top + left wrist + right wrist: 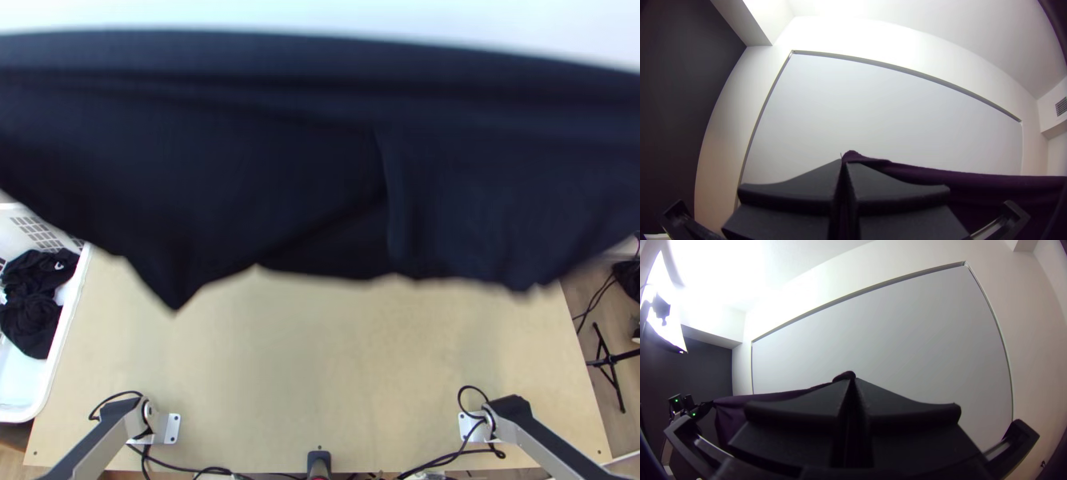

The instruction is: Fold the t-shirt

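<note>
While my left and right jaws are both pinching shut on the upper edge of the t-shirt [240, 160], the dark cloth is hanging stretched between them, raised over the bench [320, 360]. A crease is running along the upper edge, and a steeper fold is standing out near the middle. The free lower edge is lying unevenly, with one pointed corner dipping on the left side. My left arm [92, 444] and right arm [532, 440] are extending from the near corners of the bench. Beside its left edge, a white basket [69, 312] is holding bunched dark cloths [30, 320].
</note>
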`<act>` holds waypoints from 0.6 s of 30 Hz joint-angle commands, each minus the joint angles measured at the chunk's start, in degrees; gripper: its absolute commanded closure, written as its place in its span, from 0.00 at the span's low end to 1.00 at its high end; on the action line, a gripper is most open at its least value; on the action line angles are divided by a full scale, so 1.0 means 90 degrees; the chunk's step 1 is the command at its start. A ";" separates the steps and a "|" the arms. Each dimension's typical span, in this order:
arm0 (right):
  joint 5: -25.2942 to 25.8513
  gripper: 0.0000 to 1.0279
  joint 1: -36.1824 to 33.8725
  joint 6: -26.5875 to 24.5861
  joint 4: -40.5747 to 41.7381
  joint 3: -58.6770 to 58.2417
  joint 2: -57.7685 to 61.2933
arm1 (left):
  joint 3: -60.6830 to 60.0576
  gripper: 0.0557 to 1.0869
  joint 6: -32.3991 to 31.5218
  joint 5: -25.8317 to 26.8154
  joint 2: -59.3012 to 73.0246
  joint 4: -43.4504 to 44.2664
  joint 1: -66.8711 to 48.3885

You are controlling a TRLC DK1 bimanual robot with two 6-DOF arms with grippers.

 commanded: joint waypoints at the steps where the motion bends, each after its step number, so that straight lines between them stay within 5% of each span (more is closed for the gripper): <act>1: 0.0008 0.97 0.0044 -0.0057 -0.0705 -0.0599 -0.1106 | -0.0399 0.97 -0.0163 0.0003 -0.0942 -0.0772 -0.0208; 8: -0.0148 0.97 0.0386 0.0558 -0.0959 -0.2161 -0.1613 | -0.1893 0.97 -0.0417 0.0306 -0.1909 -0.1670 -0.0501; 18: -0.0792 0.97 0.1108 0.1594 -0.0227 -0.7552 -0.2268 | -0.6884 0.97 -0.0768 0.1839 -0.3413 -0.2950 -0.0784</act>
